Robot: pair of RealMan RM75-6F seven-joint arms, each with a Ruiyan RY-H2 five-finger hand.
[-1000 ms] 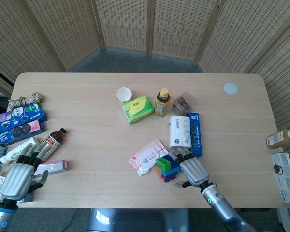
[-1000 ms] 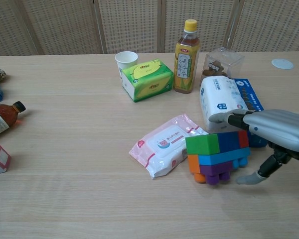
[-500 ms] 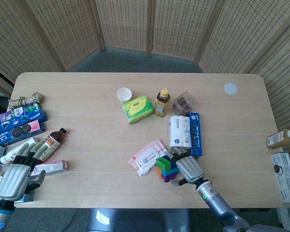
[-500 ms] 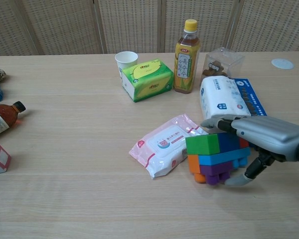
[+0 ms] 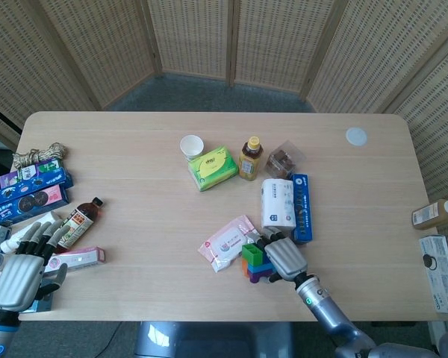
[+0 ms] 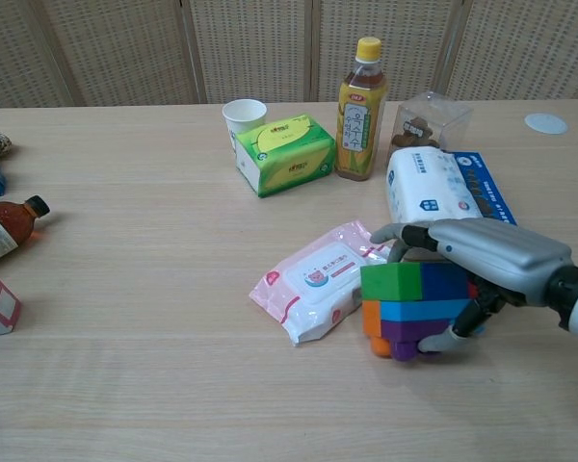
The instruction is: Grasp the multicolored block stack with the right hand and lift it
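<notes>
Because we mean to lift the multicolored block stack at lower right, our right hand wraps fingers over and thumb under it.

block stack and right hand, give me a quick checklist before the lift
1. Right hand wrapped around the multicolored block stack: ok, fingers over the top, thumb under the near side.
2. Grip firm enough to lift: cannot tell.
3. Stack in one piece: ok.
4. Stack on the table, not yet lifted: ok.
5. Wet wipes pack free of the stack: cannot tell, they lie very close.
6. Left hand away from the lift: ok, far left.
</notes>
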